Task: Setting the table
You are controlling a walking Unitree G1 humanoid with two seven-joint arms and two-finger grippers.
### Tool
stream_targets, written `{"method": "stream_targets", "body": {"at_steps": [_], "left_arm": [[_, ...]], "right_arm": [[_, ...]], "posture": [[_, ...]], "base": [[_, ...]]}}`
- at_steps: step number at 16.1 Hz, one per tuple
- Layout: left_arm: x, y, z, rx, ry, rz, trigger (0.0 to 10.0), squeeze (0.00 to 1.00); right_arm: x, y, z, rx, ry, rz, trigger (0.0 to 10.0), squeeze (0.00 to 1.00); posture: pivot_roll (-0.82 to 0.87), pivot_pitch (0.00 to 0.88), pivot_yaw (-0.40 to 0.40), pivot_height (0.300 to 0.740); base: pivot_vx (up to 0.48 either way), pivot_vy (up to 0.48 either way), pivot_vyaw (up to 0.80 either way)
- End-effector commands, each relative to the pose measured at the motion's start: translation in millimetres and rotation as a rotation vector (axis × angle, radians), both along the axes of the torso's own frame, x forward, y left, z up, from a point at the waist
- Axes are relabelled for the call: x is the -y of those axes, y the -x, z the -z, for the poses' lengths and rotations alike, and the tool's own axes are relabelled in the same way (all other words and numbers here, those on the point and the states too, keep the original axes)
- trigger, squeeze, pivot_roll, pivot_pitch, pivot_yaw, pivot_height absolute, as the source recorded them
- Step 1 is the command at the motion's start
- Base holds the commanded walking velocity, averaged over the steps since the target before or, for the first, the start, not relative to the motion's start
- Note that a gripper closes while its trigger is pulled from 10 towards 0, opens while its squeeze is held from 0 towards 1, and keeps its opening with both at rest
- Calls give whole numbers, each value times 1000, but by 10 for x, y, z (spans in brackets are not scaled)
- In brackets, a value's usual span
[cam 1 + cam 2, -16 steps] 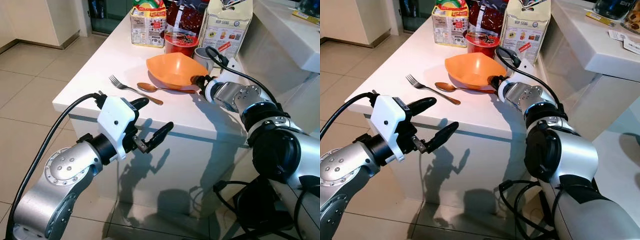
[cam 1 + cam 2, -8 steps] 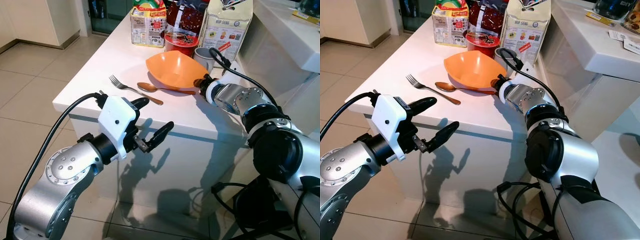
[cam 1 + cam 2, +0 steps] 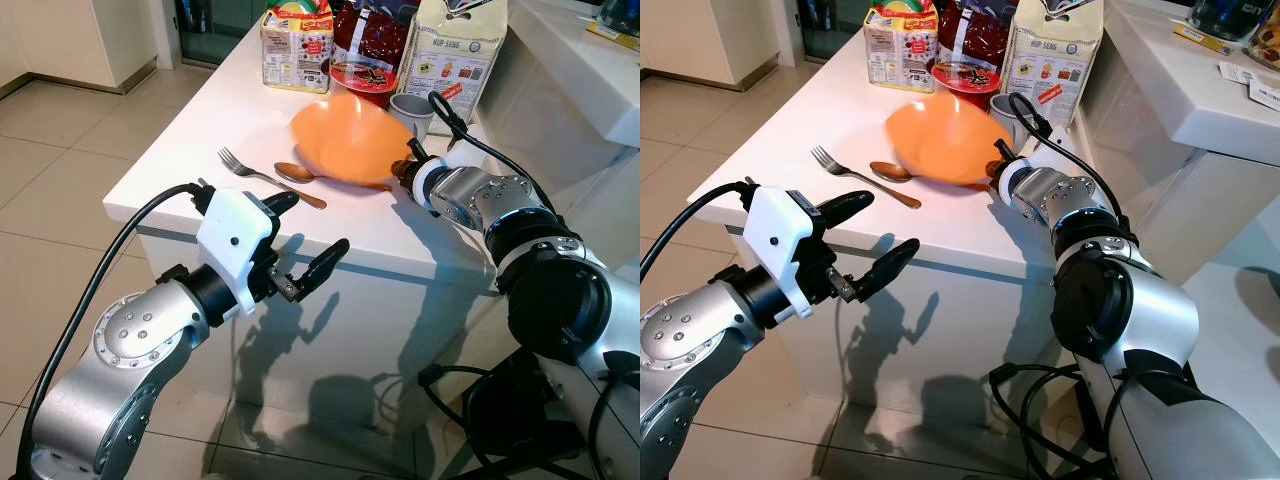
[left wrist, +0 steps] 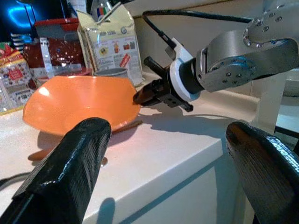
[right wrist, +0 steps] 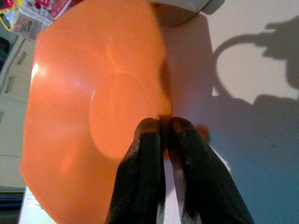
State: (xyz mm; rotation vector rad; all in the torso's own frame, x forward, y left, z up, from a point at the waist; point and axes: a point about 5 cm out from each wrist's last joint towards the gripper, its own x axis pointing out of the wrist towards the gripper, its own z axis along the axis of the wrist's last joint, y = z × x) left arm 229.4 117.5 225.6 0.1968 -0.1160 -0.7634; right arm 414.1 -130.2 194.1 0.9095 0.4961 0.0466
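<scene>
A: While the right gripper point(image 3: 403, 167) is pinching the orange bowl point(image 3: 345, 140) by its near rim, lifted and tilting over the white counter point(image 3: 190, 150), that thin hold is looking risky; I'd judge it could slip onto the spoon point(image 3: 300, 178) and fork point(image 3: 245, 170) lying left of it.

B: Left wrist view: left gripper point(image 4: 163, 163) is hanging unclenched, empty, before the counter edge.

A: Right wrist view: fingers point(image 5: 145, 177) are closing on the rim. The grey mug point(image 3: 412, 108) and food packets point(image 3: 456, 50) are crowding the far side.
</scene>
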Motion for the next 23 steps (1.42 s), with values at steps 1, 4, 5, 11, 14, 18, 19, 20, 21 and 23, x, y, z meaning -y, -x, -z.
{"method": "stream_targets", "body": {"at_steps": [1, 4, 5, 11, 14, 18, 19, 20, 21, 23], "left_arm": [[36, -9, -10, 7, -3, 18, 10000, 0], [22, -44, -33, 24, -6, 9, 10000, 0], [8, -65, -46, 37, -7, -5, 10000, 0], [-202, -293, -148, 124, -17, -199, 10000, 0], [-262, -401, -192, 158, -7, -267, 10000, 0], [-337, -507, -218, 178, 25, -376, 10000, 0], [-381, -544, -240, 191, 43, -424, 10000, 0], [-395, -555, -249, 197, 48, -440, 10000, 0], [-415, -585, -283, 210, 76, -467, 10000, 0], [-437, -630, -353, 239, 117, -502, 10000, 0]], "right_arm": [[65, -21, -84, 11, -12, 25, 0, 0], [60, -35, -151, 29, -72, 30, 0, 0], [63, -41, -183, 36, -94, 32, 0, 0], [-11, -100, -542, 207, -144, -33, 0, 0], [44, -104, -501, 207, -143, 7, 0, 0], [99, -101, -575, 323, -131, -54, 0, 0], [114, -102, -637, 399, -100, -88, 0, 0], [120, -101, -658, 424, -92, -99, 0, 0], [148, -99, -700, 493, -58, -114, 0, 0], [187, -76, -741, 593, -30, -149, 0, 0]], "posture": [[40, 16, -139, 740], [44, 0, -134, 740], [47, 0, -132, 740], [68, 0, -98, 740], [74, 0, -81, 740], [68, 0, -69, 740], [68, 0, -69, 740], [68, 0, -69, 740], [56, 0, -56, 740], [48, 0, -49, 740]], "base": [[0, 0, 0], [0, 0, 0], [0, 0, 0], [0, 0, 0], [0, 0, 0], [0, 0, 0], [0, 0, 0], [0, 0, 0], [0, 0, 0], [0, 0, 0]]}}
